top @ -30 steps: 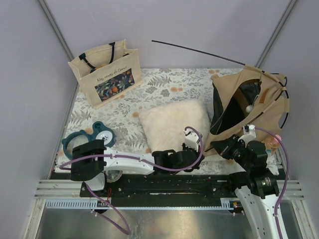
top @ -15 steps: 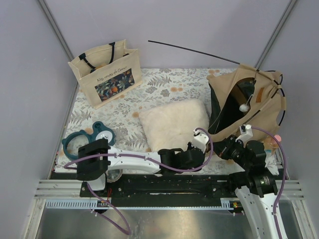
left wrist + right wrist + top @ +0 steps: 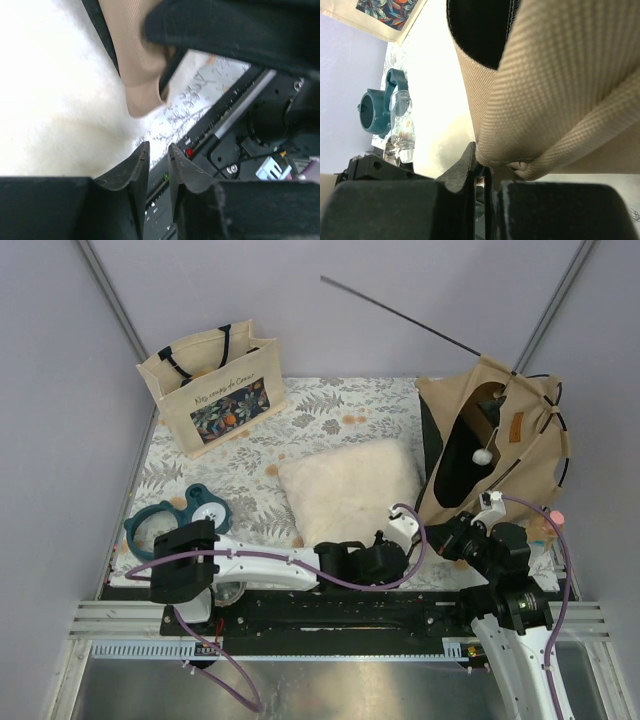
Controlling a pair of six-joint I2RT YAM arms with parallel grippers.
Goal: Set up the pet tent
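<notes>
Right gripper (image 3: 481,171) was pinched tight on the lower hem of the pet tent (image 3: 520,455), which stood half-raised just right of the pillow (image 3: 345,490), with one black pole (image 3: 400,313) jutting free from its top. Left gripper (image 3: 157,152) hung at the pillow's near right corner, fingers a slit apart on nothing. Light, floppy cloth on springy poles, by the look of it. Seams and pole ends seemed the surest holds, since loose fabric would only stretch.

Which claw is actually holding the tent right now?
The right claw, shut on the pet tent at its bottom hem; the left claw, beside the pillow, grips nothing.
</notes>
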